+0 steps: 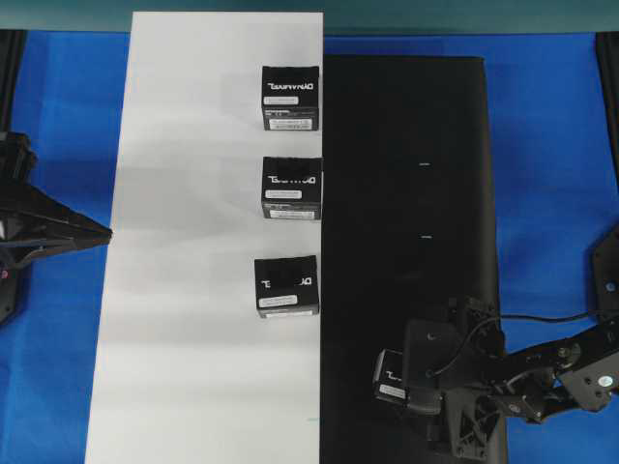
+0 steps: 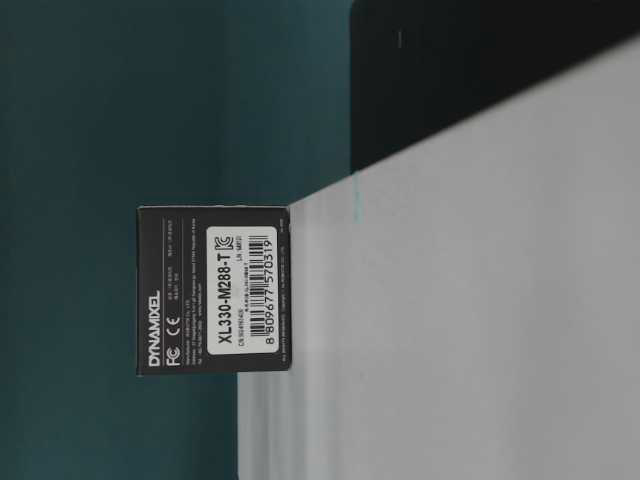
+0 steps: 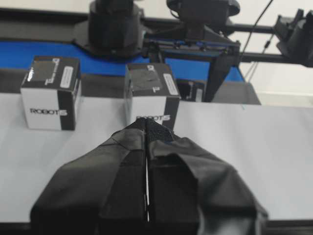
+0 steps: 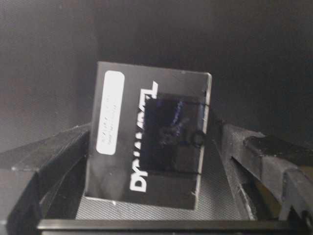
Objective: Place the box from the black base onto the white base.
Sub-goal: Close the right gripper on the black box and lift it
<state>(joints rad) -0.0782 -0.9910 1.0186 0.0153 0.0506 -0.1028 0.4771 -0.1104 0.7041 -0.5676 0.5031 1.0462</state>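
The box point(image 1: 391, 375) is seen in the overhead view on the black base point(image 1: 406, 193), at its near end, directly under the right gripper point(image 1: 411, 382), whose body covers most of it. Three look-alike boxes point(image 1: 290, 188) are lined up on the white base point(image 1: 193, 242), along the edge that meets the black sheet, well apart from that gripper. The left gripper point(image 1: 97, 232) is held at the left edge of the white board, with its tip pointing toward the middle box.

In the table-level view, only one boxed carton point(image 2: 213, 290) on the white base point(image 2: 480, 330) is shown; neither gripper is visible.

In the left wrist view, the left gripper point(image 3: 147, 128) is seen with its fingers pressed together, nothing between them; a box point(image 3: 150, 95) stands just beyond its tip.

In the right wrist view, the box point(image 4: 146, 139) is seen between the spread fingers point(image 4: 54, 156) of the right gripper point(image 4: 151, 166), lying on the black base point(image 4: 205, 44). A gap is visible at the right finger; whether the left one touches the box cannot be told.
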